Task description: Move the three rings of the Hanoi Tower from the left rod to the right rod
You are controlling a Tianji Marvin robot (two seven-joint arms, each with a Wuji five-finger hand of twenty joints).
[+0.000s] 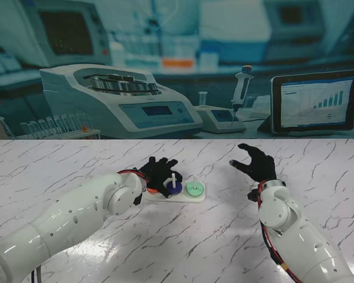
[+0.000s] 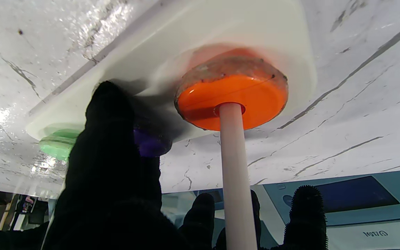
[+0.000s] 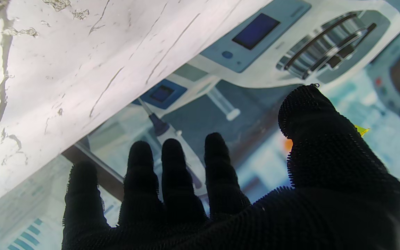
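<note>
three rigid, light, glossy rings sit one per rod on the base (image 1: 196, 198), orange (image 2: 233, 95) left, purple (image 1: 174, 188) middle, green (image 1: 194, 188) right; left hand (image 1: 159, 174) fingers spread around purple, right hand (image 1: 255, 162) fingers apart, empty; grip rims.

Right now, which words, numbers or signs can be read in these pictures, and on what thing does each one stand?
Nothing can be read with certainty.
Tablet screen: a bar chart with small headings, too small to read.
Machine display: blurred, unreadable.
Short upside-down mark on the background picture, in the left wrist view: too blurred to quote.
White base and orange ring: no writing on them.
</note>
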